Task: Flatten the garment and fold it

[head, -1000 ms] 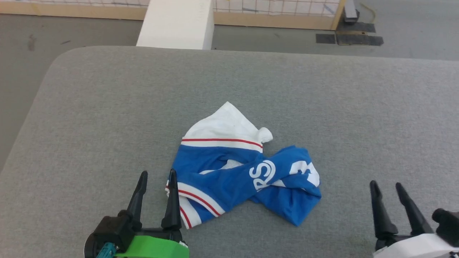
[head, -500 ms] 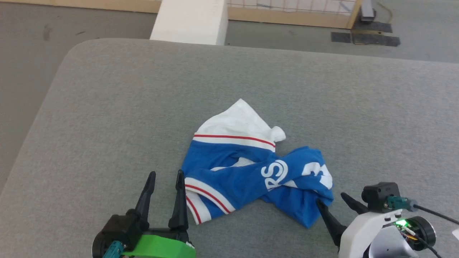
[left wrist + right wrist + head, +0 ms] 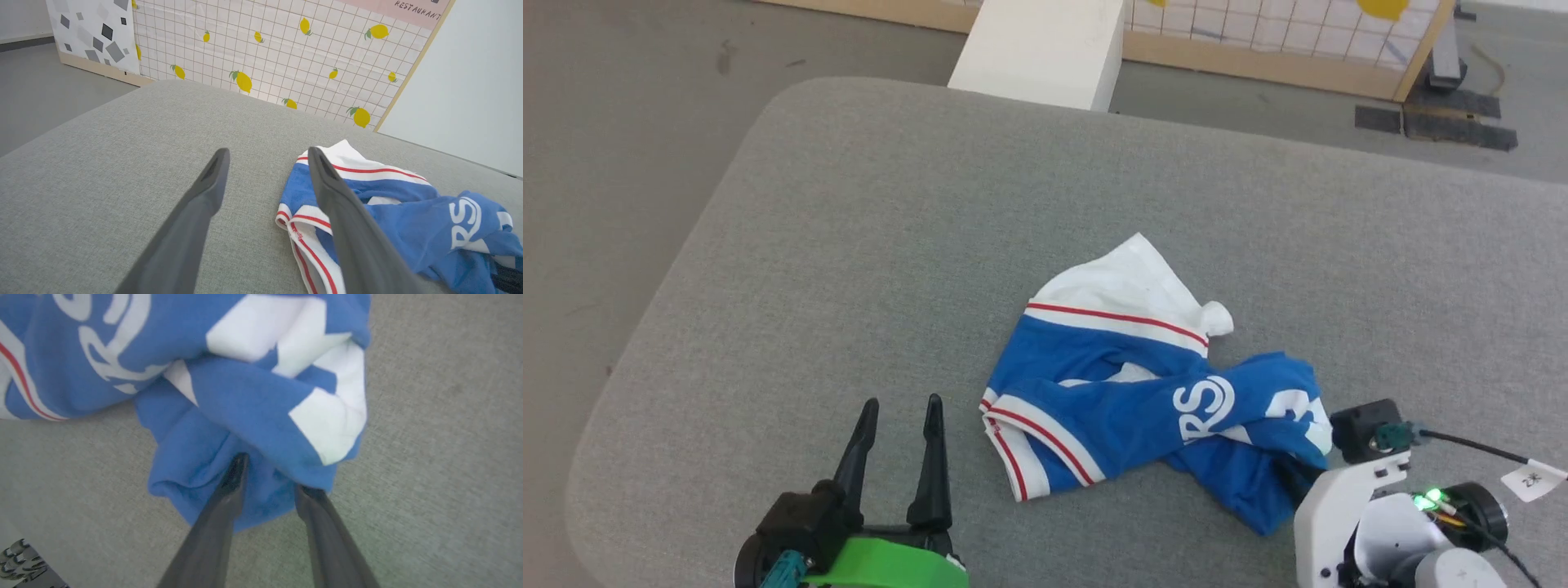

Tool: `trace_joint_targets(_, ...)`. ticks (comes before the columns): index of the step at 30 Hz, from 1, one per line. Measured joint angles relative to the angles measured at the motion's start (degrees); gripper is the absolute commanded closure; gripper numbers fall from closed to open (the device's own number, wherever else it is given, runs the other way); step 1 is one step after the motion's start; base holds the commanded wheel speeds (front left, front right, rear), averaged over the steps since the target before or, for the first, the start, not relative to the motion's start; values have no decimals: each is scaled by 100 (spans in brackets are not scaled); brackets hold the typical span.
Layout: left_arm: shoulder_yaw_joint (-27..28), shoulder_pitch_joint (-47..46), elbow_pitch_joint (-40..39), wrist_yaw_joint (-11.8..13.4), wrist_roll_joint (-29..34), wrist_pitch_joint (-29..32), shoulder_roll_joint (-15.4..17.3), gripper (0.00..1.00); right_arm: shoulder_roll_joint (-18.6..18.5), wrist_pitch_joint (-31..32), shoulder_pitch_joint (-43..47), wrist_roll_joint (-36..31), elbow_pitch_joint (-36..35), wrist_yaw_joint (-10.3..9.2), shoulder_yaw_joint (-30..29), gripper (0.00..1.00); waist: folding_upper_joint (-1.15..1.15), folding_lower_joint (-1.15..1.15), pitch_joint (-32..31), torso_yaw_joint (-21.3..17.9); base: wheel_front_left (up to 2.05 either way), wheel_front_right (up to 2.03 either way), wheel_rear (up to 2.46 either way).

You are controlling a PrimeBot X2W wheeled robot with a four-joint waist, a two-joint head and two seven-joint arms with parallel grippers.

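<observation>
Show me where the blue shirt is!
In the head view the garment lies crumpled on the grey table, right of centre, between the left gripper and the right gripper.

Readable text: white "RS" [image 3: 1207, 406] on the blue garment [image 3: 1086, 371], the tail of a longer word with the rest buried in folds. Next to it, toward the counter's [image 3: 866, 204] right edge, is a white digit [image 3: 1290, 406], partly folded under, which reads as "3". In the right wrist view the same print is just white blocks, not legible. "RESTAURANT" [image 3: 416, 9] in dark caps is on a pink strip at the top of the lemon-print panel [image 3: 286, 61] beyond the counter's far edge. A white tag [image 3: 1534, 480] on a cable [image 3: 1470, 445] near the counter's near right corner has dark marks too small to read.
</observation>
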Motion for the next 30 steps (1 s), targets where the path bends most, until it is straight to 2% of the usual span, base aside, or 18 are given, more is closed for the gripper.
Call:
trace_joint_targets(2, 12, 3, -9, 1, -4, 0, 1, 0, -152, -36, -107, 9, -18, 0, 29, 100, 0, 0, -65, 0, 0, 0, 0)
trace_joint_targets(5, -3, 3, -32, 5, -79, 0, 1, 0, -670, 1, -445, 31, -230, 1, 133, 100, 0, 0, -105, -38, 0, 0, 0)
trace_joint_targets(12, -168, -96, -113, 37, -238, 0, 1, 0, -2243, 101, -2126, 88, -711, 1, 469, 100, 0, 0, 140, -63, 0, 0, 0)
trace_joint_targets(17, -356, -392, -101, 74, -308, -1, 1, 0, -3582, -121, -3429, 167, -316, 2, 1505, 100, 0, 0, 441, 71, 0, 0, 0)
trace_joint_targets(19, -438, -491, -88, 82, -327, -1, 1, 0, -3913, -274, -3793, 178, 81, 3, 1882, 100, 0, 0, 548, 168, 0, 0, 0)
trace_joint_targets(20, -486, -534, -83, 82, -352, -1, 1, 0, -3954, -352, -3955, 193, 376, 3, 1941, 91, 0, 0, 607, 228, 0, 0, 0)
trace_joint_targets(21, -525, -560, -79, 83, -370, -1, 1, 0, -3954, -434, -4086, 212, 650, 3, 2000, 62, 0, 0, 668, 284, 0, 0, 0)
trace_joint_targets(22, -561, -580, -71, 85, -387, 0, 1, 0, -3934, -527, -4167, 214, 848, 3, 2049, 24, 0, 0, 716, 328, 0, 0, 0)
trace_joint_targets(23, -595, -609, -62, 91, -421, 0, 1, 0, -3878, -638, -4237, 220, 1085, 3, 2089, 0, 0, 0, 777, 385, 0, 0, 0)
trace_joint_targets(27, -614, -683, -59, 156, -467, -1, 1, 0, -3515, -961, -4313, 331, 1740, 3, 2226, 0, 0, 0, 995, 540, 0, 0, 0)
trace_joint_targets(28, -582, -707, -55, 180, -463, -1, 1, 0, -3266, -1181, -4344, 472, 1972, 3, 2221, 0, 0, 1, 1094, 559, 0, 0, 0)
trace_joint_targets(30, -557, -715, -43, 177, -449, -1, 1, 0, -3118, -1324, -4355, 600, 2020, 3, 2057, 0, 0, 0, 1104, 518, 0, 0, 0)
